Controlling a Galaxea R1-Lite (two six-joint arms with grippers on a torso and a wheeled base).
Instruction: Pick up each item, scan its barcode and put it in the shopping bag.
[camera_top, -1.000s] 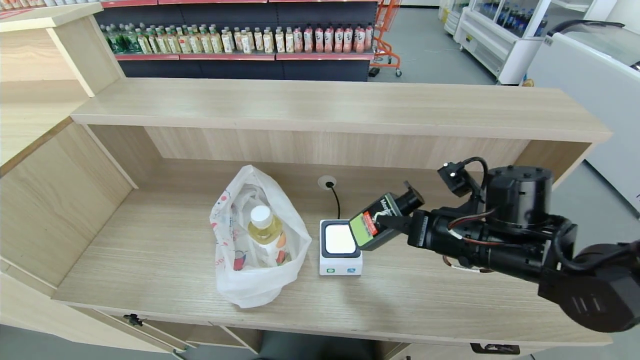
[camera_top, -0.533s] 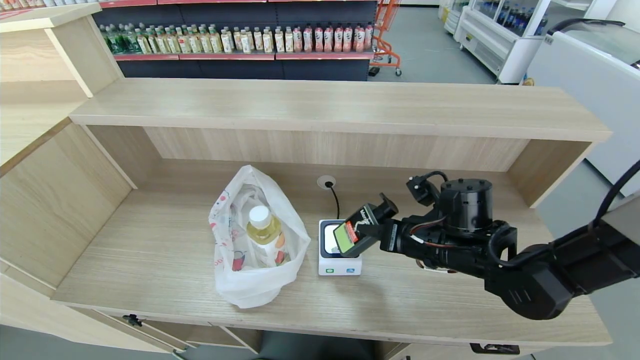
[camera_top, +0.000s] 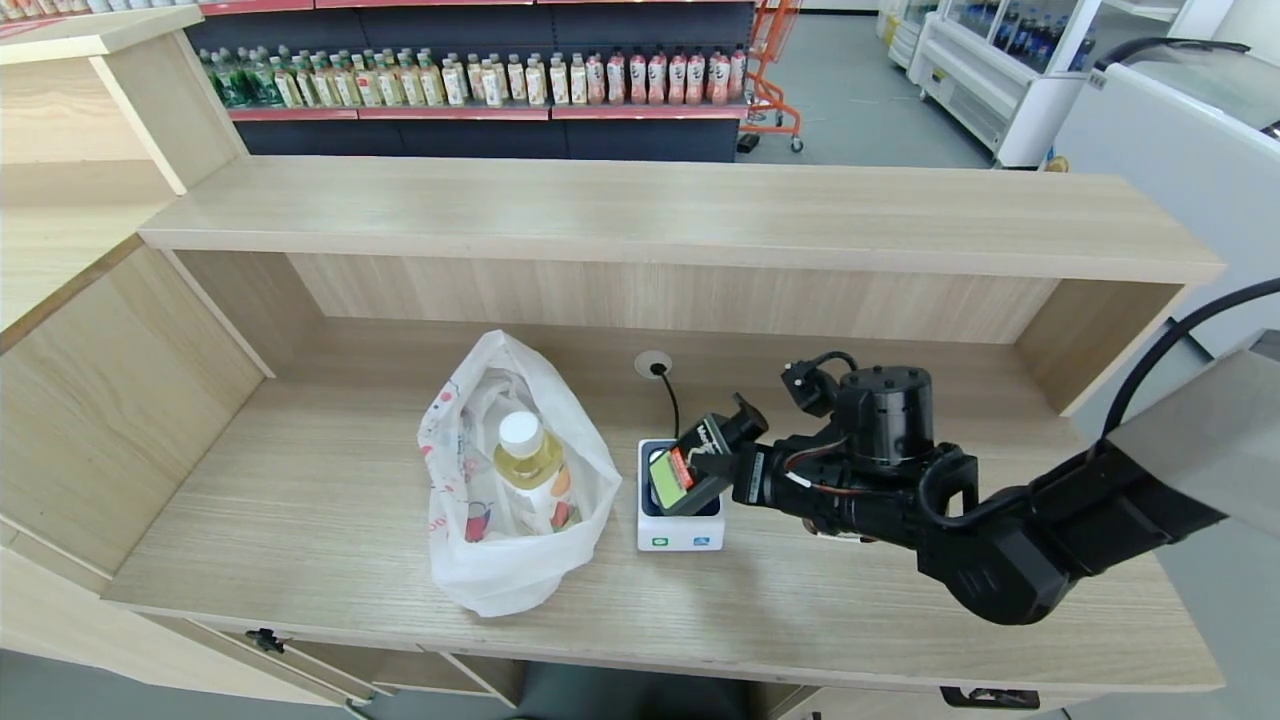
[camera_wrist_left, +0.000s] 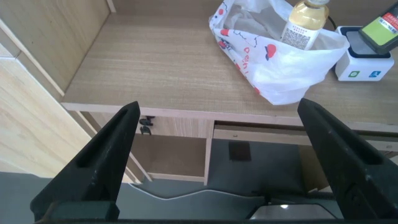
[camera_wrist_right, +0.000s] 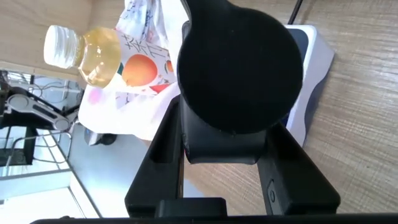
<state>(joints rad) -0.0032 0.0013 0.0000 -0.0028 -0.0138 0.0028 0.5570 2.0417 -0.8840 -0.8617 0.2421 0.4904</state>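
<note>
So far one yellow drink sits in the shopping bag at 9 o'clock from the scanner, while the right claw grips what looks like a dark bottle just over it, not yet bagged.

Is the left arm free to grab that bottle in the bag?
Probably yes: the left gripper is open and empty, the bag gapes, and nothing stands between it and the bottle.

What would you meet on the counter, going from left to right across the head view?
Shopping bag → scanner → right gripper. The dark container it holds overlaps the scanner, so it is left out.
</note>
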